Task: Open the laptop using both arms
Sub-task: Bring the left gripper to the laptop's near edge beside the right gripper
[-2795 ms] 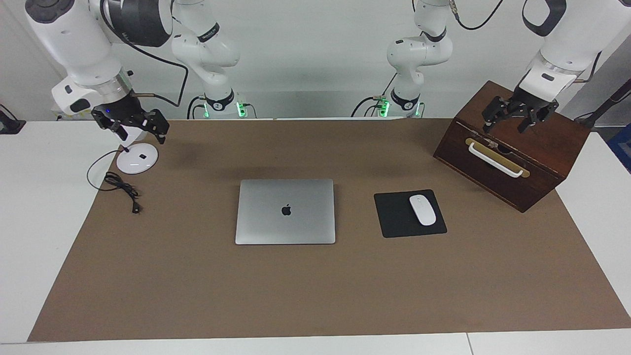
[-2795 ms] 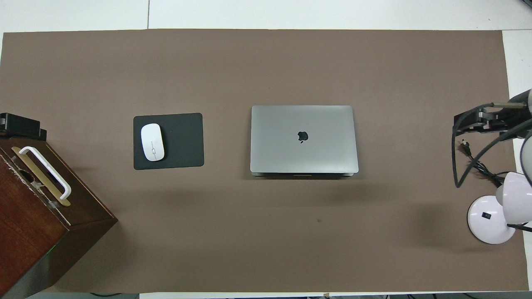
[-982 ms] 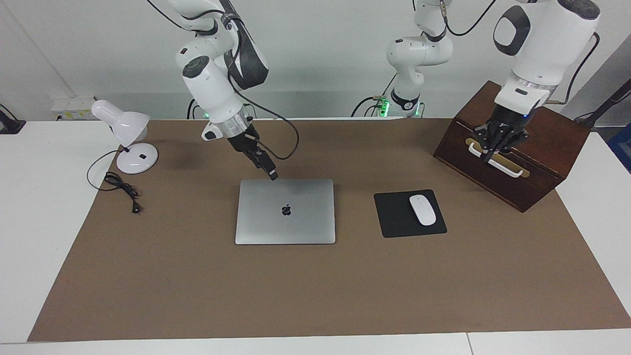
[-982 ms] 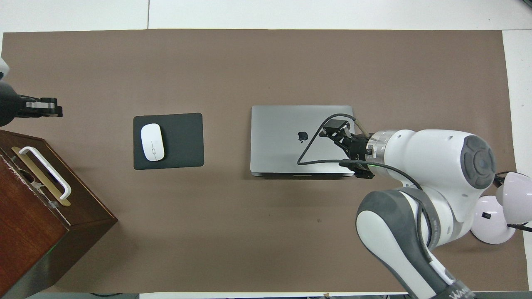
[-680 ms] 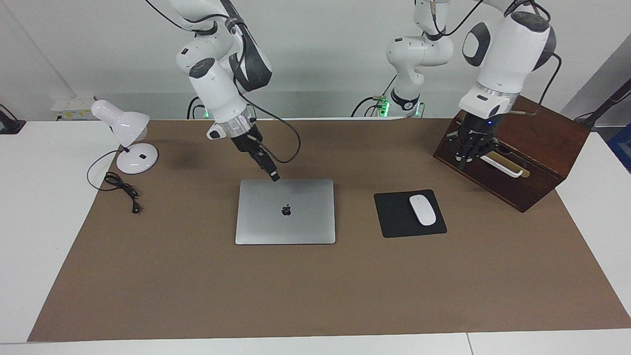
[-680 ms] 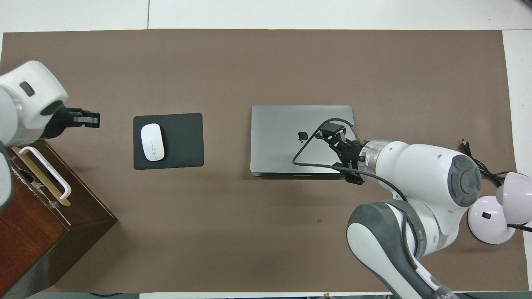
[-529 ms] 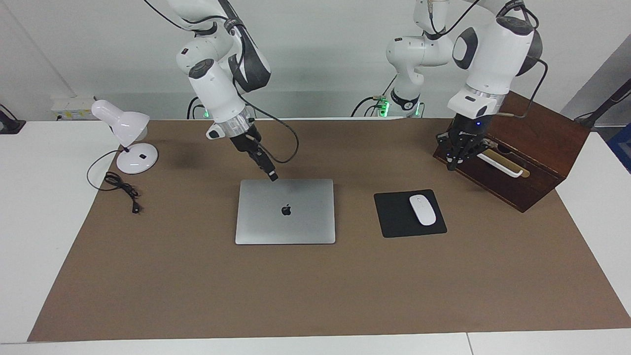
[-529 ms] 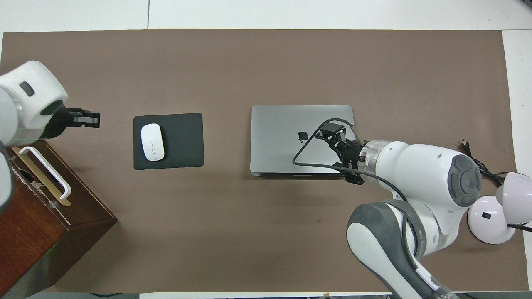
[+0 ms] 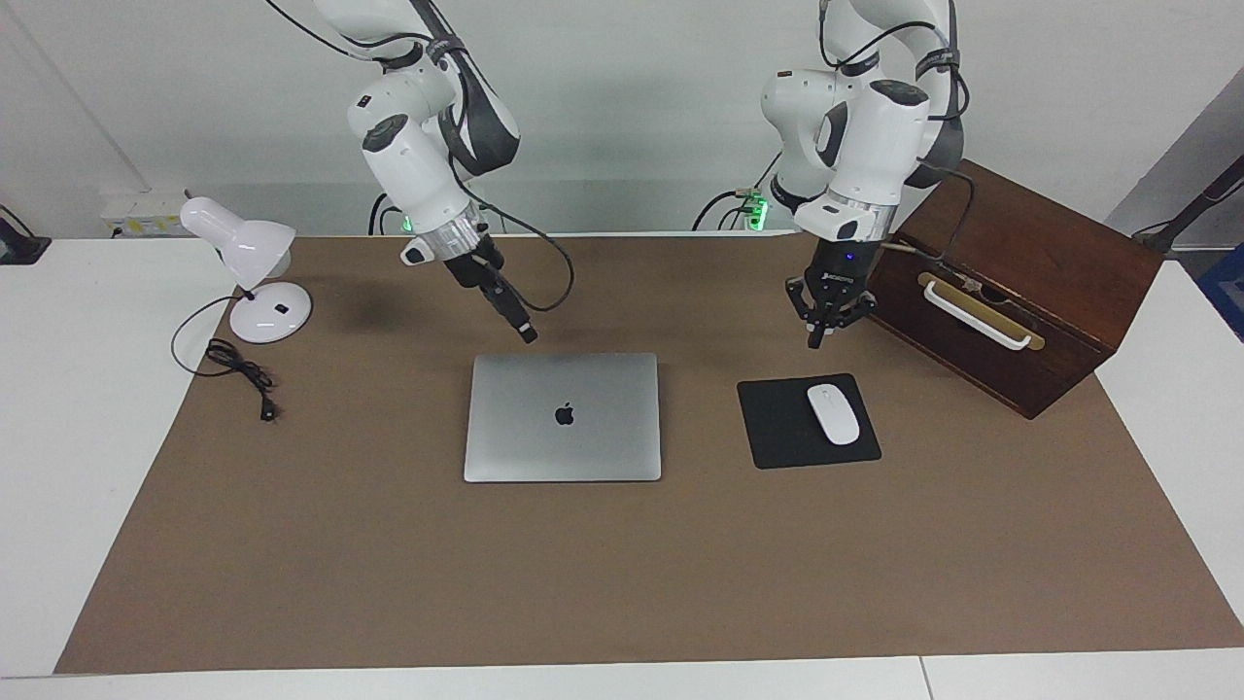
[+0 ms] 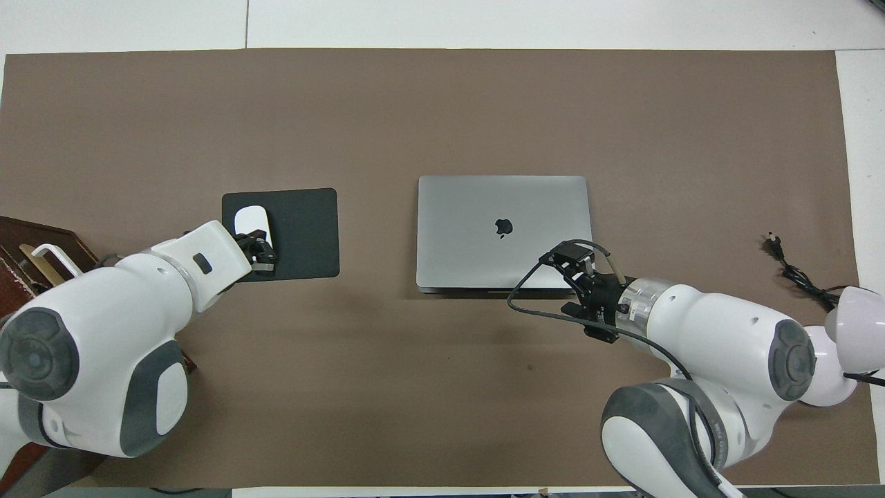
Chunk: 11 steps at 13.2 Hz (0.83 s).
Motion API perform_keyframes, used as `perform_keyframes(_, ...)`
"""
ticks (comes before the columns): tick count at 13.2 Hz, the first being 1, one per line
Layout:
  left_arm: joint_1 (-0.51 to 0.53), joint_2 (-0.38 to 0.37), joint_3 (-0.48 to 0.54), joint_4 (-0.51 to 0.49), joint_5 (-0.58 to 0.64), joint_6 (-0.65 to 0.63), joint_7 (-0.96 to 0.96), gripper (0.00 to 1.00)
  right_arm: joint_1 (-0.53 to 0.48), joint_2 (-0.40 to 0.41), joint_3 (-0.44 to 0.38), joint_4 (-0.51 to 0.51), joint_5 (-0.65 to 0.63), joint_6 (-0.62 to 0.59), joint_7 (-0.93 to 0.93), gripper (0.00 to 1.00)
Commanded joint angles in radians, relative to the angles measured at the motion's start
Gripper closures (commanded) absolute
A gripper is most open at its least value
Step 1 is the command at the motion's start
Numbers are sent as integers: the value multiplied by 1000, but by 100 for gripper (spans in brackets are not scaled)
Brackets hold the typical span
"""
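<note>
Facing view shows the laptop lying shut and flat on the brown mat, its lid logo up; the right gripper hangs well above the mat beside the laptop's edge nearest the robots, holding nothing, and I cannot tell how far its fingers are parted; toward the left arm's end from the laptop lies a black mouse pad with a white mouse; the left gripper hovers over the mat just robot-side of that pad, empty, its finger gap unreadable.
</note>
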Motion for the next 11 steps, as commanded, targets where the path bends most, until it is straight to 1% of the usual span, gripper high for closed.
perform_keyframes(1,-83,-9,14,-147,-73,215,12,100,-50,-30,1,-27,16,15,-60,1)
perform_keyframes(4,-135,32,14,-201,-79,337,6,100,-66,-31,-2,-24,17,1,-109,1)
perform_keyframes(5,-164,49,14,-223,-79,396,1,100,-67,-31,-2,-24,19,1,-109,1)
perform_keyframes(6,-202,76,14,-244,-80,474,-26,100,-78,-33,-2,-23,20,1,-109,1)
perform_keyframes(7,-250,115,14,-259,-80,563,-101,100,-90,-33,-2,-23,40,1,-112,1)
perform_keyframes(8,-297,142,16,-267,-82,631,-162,100,-98,-49,-3,-24,55,1,-121,1)
perform_keyframes(10,-354,147,16,-273,-82,661,-216,100,-113,-60,-3,-24,77,1,-149,1)
perform_keyframes(11,-376,147,16,-275,-82,662,-226,100,-110,-59,-3,-24,115,12,-151,1)
